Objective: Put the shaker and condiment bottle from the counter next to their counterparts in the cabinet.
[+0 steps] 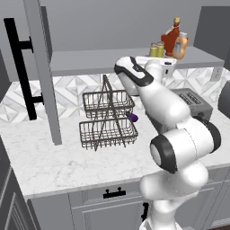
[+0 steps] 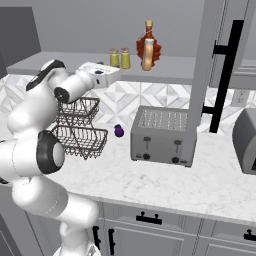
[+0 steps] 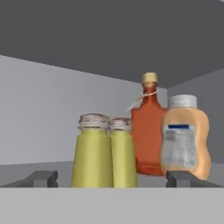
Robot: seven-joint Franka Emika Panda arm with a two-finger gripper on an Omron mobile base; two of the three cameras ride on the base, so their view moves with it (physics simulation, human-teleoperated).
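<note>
Pincer is spread wide, holding nothing. Straight ahead of it, left of centre between the tips, stands the near shaker on the cabinet shelf, with its twin just beyond. The condiment bottle sits ahead of the right tip, the red bottle behind it. Shaker bases are cut off at the bottom of the hand view, but the tips don't touch the glass.

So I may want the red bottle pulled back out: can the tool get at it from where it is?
Probably not directly. The tool faces two shakers, and the condiment bottle partly covers the red bottle standing behind them.
</note>
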